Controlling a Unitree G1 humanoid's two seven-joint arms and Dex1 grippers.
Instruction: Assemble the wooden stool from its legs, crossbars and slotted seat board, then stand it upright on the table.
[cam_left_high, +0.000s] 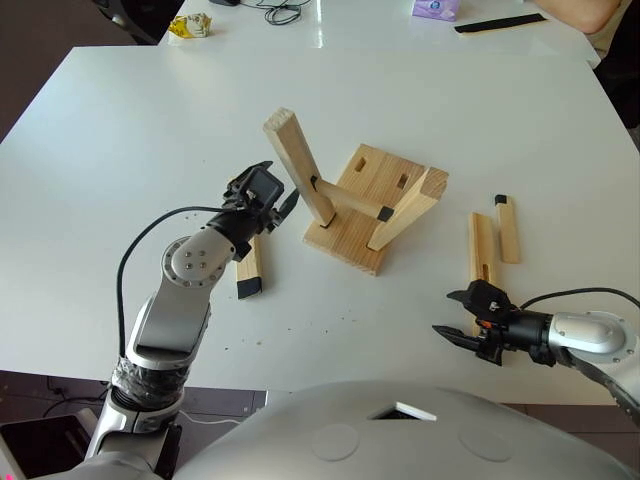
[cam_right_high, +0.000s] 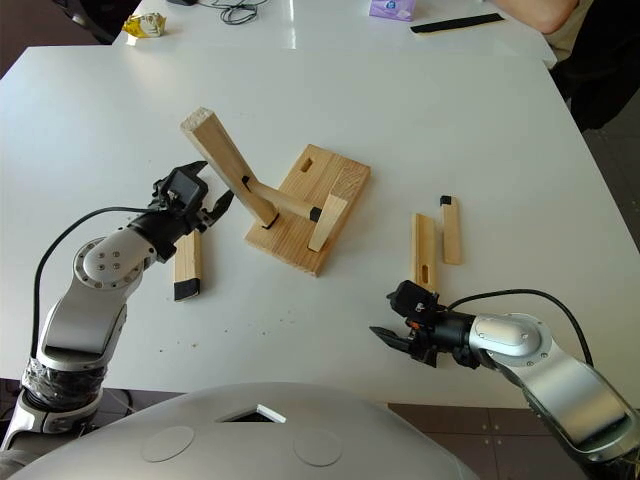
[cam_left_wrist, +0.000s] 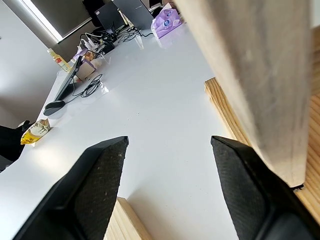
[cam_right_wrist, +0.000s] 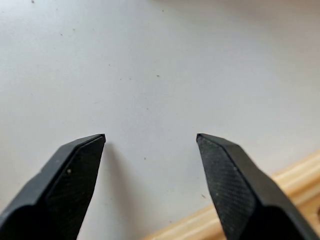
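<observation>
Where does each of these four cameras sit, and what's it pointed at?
Both eyes: on the head, looking down at the table, half-built stool, left gripper and right gripper; one shared scene.
Left wrist: past its open fingers, at a stool leg.
Right wrist: between its open fingers, down at table and a loose wooden piece.

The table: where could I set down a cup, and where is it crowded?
Bare: the wide stretch of table left and beyond the seat board, and the near strip between left gripper and right gripper. Crowded: the middle, around the board's legs, and the right, where two loose pieces lie.
</observation>
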